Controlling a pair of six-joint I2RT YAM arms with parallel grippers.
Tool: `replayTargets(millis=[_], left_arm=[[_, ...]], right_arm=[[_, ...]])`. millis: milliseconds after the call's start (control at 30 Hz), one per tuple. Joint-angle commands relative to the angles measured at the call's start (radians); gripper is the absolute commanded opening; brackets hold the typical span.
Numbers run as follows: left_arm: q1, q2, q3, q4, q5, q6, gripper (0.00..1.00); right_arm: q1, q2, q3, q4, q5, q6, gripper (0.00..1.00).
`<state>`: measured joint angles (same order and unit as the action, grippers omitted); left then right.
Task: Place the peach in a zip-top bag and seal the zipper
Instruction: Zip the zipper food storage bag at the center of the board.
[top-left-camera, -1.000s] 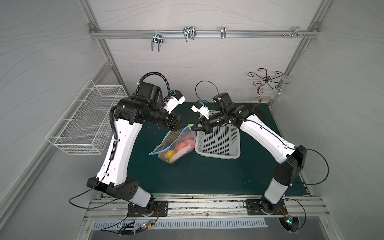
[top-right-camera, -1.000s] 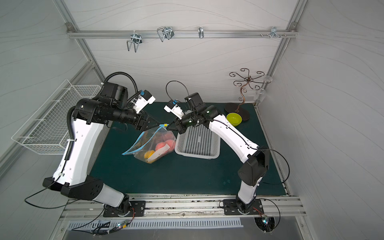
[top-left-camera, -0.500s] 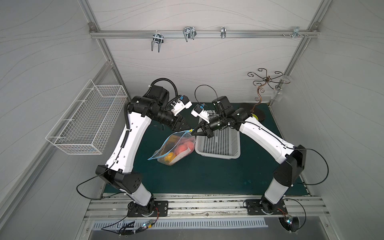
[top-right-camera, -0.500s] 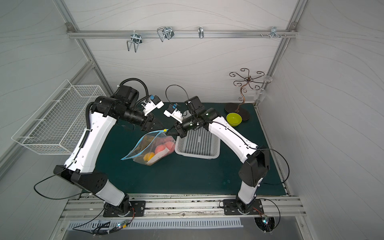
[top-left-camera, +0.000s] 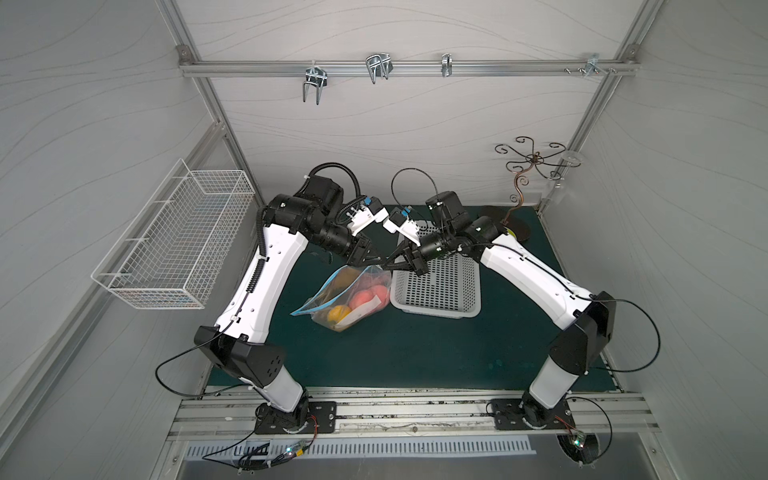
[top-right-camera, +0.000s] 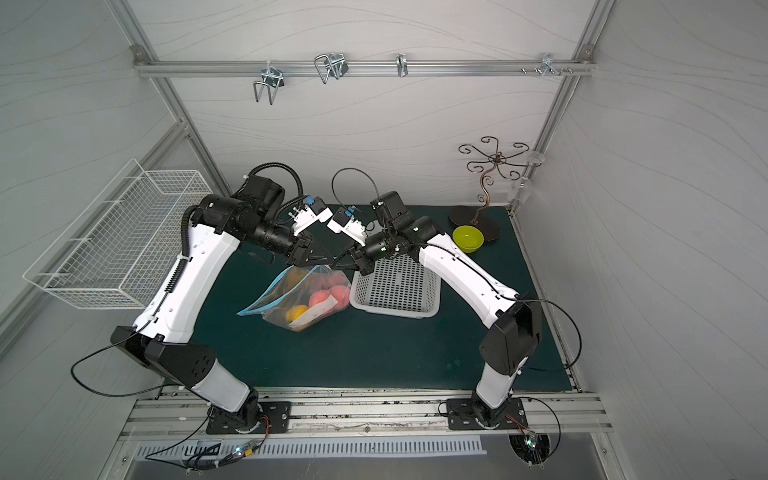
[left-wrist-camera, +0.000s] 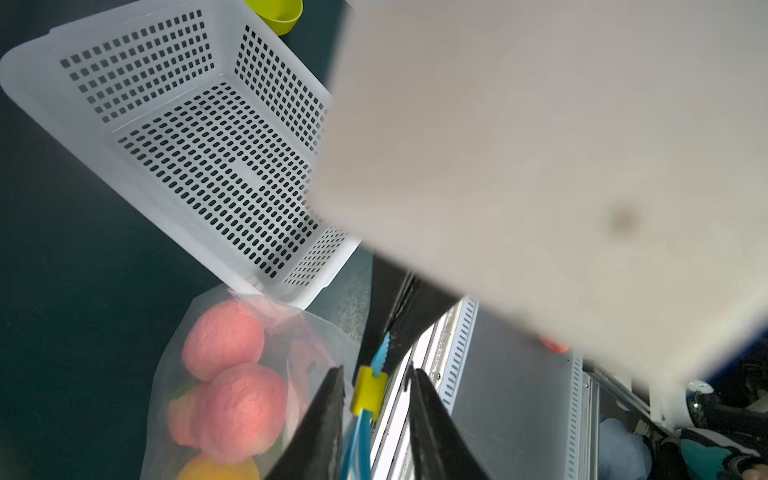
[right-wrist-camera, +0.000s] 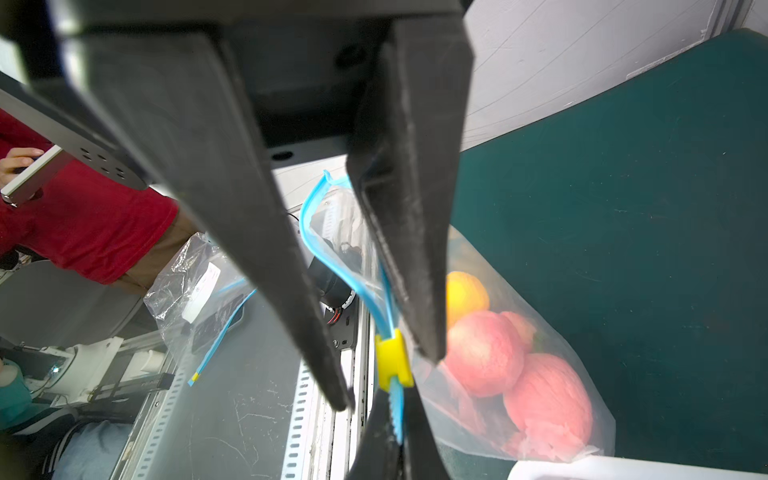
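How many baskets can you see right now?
2. A white wire basket hangs on the side wall; a white perforated plastic basket sits on the green mat, beside the clear plastic zip-top bag.

Zip-top bag (top-left-camera: 353, 291): clear, crinkly sheen. Zipper (right-wrist-camera: 305, 218): light blue, and the slider (right-wrist-camera: 392, 357) on it is yellow. Label (top-left-camera: 360, 312) on the bag: plain white rectangle. Inside: peaches (left-wrist-camera: 226, 338) pink-red, mottled paler; one fruit (right-wrist-camera: 465, 293) yellow-orange. Plastic basket (left-wrist-camera: 199, 137): white, regular grid of dark rectangular slots on walls and floor, unpunched patch mid-floor. Bench (top-left-camera: 415, 353): plain dark teal-green mat. Bowl (top-right-camera: 468, 239): lime green. Wire basket (top-left-camera: 174, 245) on the side wall: white square mesh. Scroll stand (top-right-camera: 492, 166): coppery brown, dark base. Arms (top-left-camera: 266, 274): white shells, black joints and cables. Walls (top-left-camera: 374, 124): pale grey, thin wavy lines.
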<state>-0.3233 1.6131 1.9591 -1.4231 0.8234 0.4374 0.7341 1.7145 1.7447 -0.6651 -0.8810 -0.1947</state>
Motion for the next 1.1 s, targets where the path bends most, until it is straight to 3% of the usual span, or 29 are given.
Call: replayTargets(millis=[0,67,133,533,1067], left_arm=[[-0.013,0.015,0.005,-0.005,0.040,0.040,0.19],[-0.013,0.016,0.004,-0.008,0.034,0.042,0.07],[-0.013,0.013,0.001,-0.010,0.027,0.043,0.04],[-0.013,-0.021,0.000,0.013,-0.071,0.006,0.00],[-0.011,-0.137,-0.034,0.047,-0.357,-0.042,0.00]], right_arm=[[-0.006,-0.013,0.029,0.018,-0.021,-0.018,0.00],[-0.011,-0.012,0.029,0.018,-0.019,-0.018,0.00],[-0.017,-0.012,0.028,0.018,-0.019,-0.016,0.00],[-0.082,-0.038,-0.009,0.041,0.000,0.022,0.00],[-0.204,-0.054,-0.020,0.038,0.065,0.141,0.00]])
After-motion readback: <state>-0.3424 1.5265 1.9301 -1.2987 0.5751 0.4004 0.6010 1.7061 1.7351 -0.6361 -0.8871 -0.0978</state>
